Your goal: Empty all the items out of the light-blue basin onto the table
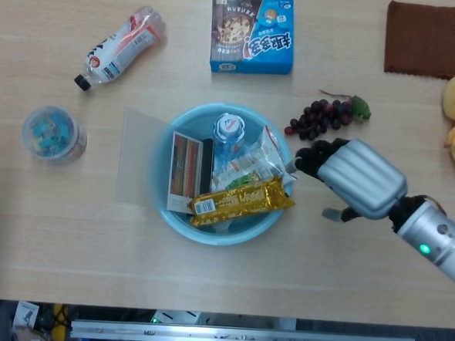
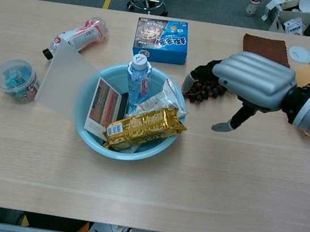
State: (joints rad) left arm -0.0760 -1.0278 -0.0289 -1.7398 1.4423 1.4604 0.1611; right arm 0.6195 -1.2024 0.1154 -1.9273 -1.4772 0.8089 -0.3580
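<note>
The right hand (image 1: 351, 174) hovers empty, fingers loosely apart, just right of the light-blue basin (image 1: 175, 214). It should take the gold snack packet (image 1: 241, 201) lying on top first.

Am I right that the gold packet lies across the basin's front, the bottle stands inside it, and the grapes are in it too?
Not quite: the grapes lie on the table outside the basin, as the head view shows. The gold packet does lie across its front, and the bottle stands inside.
</note>
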